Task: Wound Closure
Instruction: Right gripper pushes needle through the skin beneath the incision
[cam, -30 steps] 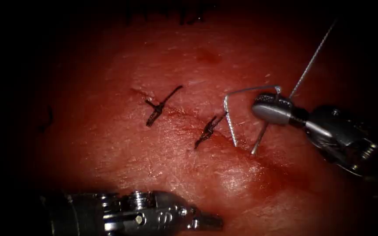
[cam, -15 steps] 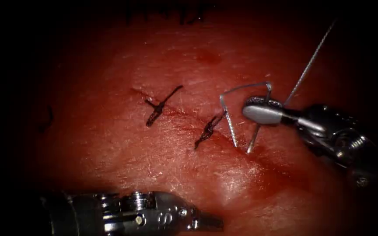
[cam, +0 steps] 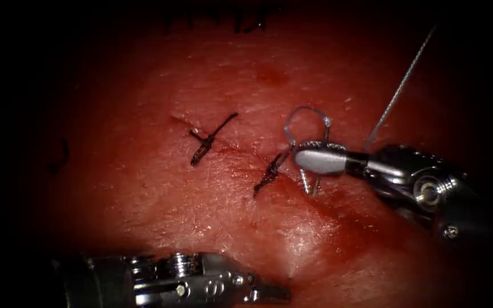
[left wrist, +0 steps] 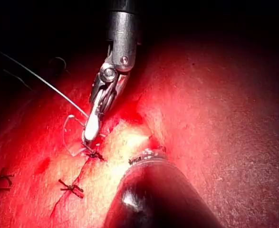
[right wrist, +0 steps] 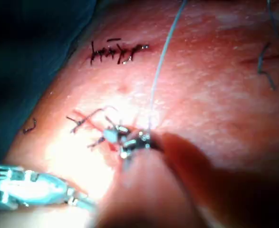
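Okay, I see the tissue (cam: 212, 217) with its cut (cam: 241, 149) running from centre toward lower right. Two knotted stitches (cam: 206, 140) sit across it; the stretch right of the second looks unclosed to me, so partway through. Right tool (cam: 315, 161) comes in from centre right, jaws clamped on the thread (cam: 306, 114), which loops above the jaws and trails to the upper right corner; two strands (cam: 309, 183) drop into the tissue below them. Left tool (cam: 258, 291) sits at the bottom edge, apparently holding nothing; can't tell its jaws. Can't make out the needle. No readable labels.
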`<action>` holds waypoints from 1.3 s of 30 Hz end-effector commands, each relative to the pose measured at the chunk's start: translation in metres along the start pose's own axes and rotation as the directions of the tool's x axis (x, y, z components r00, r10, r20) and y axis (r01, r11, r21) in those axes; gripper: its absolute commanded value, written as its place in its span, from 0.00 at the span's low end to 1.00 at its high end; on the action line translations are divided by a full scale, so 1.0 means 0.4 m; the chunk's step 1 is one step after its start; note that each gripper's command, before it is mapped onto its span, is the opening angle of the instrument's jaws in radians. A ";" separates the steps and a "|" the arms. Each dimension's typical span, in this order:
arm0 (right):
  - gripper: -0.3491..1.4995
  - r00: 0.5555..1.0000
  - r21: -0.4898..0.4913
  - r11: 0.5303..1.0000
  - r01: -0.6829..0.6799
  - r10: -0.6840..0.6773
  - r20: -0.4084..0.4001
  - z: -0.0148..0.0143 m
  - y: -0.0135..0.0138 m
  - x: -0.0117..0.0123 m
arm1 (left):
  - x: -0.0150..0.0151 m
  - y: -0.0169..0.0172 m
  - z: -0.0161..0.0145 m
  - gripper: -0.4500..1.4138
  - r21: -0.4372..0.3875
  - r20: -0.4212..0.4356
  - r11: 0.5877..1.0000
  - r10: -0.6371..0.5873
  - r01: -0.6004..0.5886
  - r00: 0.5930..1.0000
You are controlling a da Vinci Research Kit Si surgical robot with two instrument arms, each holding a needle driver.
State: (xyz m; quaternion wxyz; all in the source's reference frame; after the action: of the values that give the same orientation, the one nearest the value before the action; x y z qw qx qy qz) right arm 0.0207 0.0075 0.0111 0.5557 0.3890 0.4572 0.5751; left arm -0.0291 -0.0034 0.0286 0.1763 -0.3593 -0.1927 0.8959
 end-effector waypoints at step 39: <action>0.88 0.972 -0.083 0.979 0.184 -0.194 -0.134 -0.0035 -0.0037 0.0028 | 0.0006 -0.0006 0.0002 0.02 -0.007 -0.001 1.000 -0.003 0.003 1.000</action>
State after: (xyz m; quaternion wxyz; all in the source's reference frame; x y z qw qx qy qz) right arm 0.0192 0.0087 0.0087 0.5891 0.2810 0.5092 0.5611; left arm -0.0288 -0.0029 0.0281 0.1766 -0.3597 -0.1960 0.8950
